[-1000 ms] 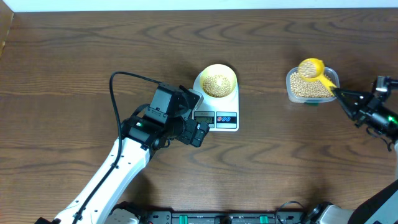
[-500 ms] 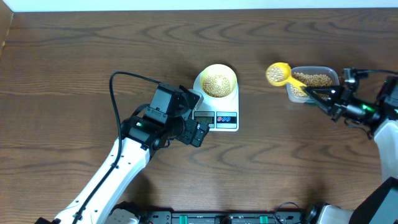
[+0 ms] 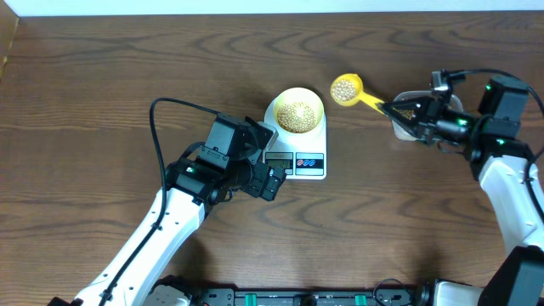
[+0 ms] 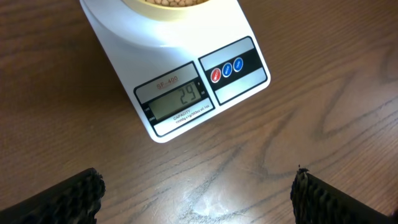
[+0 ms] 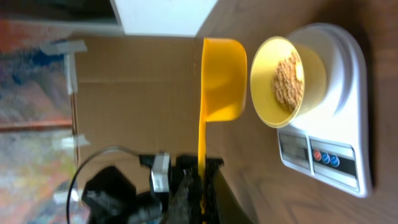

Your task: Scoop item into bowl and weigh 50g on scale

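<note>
My right claw (image 3: 401, 111) is clenched on the handle of the yellow scoop (image 3: 364, 99); its soybeans (image 3: 344, 87) hover at 2 o'clock of the bowl (image 3: 297, 93). That bowl sits on the scale (image 3: 308, 161), reading 29, I think. Left claw (image 4: 196, 196) hangs released at the scale's 7 o'clock. Tipping everything likely overshoots; tipping short of the rim scatters beans over the counter (image 3: 102, 85).

In the left wrist view the top edge is cutting off the bowl (image 4: 166, 5). Overhead, the right gripper (image 3: 397, 110) is covering most of the tub (image 3: 399, 129), and the numbers on the scale (image 3: 296, 155) are looking too small to read, maybe 2 digits.
</note>
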